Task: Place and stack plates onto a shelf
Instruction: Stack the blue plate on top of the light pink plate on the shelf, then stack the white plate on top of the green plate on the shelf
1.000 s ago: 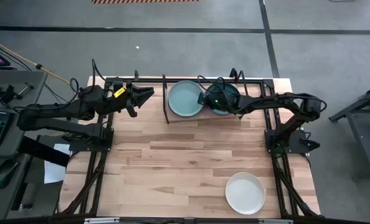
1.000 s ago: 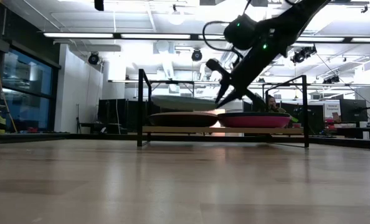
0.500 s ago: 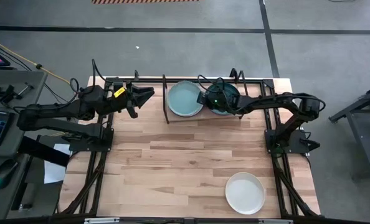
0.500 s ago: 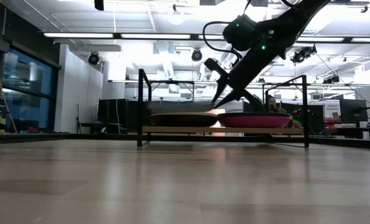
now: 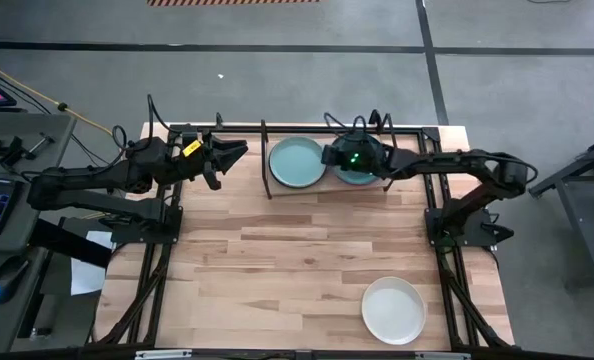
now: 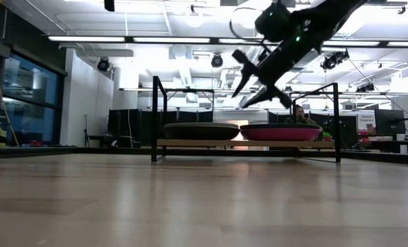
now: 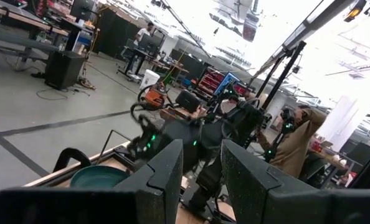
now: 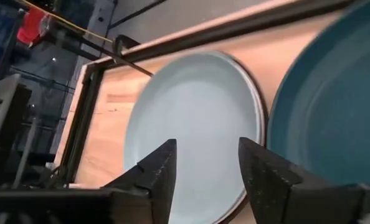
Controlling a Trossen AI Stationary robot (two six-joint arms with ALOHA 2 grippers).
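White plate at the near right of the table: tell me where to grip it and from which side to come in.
Grip the white plate by its raised rim. It lies flat on the bare table with nothing beside it, so come down from above and pinch one edge, one finger inside and one outside. The right hand, open over the shelf, is on that side.

a white sign reading "General Equipment" at the right of the low view

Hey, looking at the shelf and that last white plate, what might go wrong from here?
The white plate lies at the table's near edge, far from the shelf, so the carry could drop it. The open right gripper hangs close above the dark teal plate and could clip a stack or the rack's upright bars.
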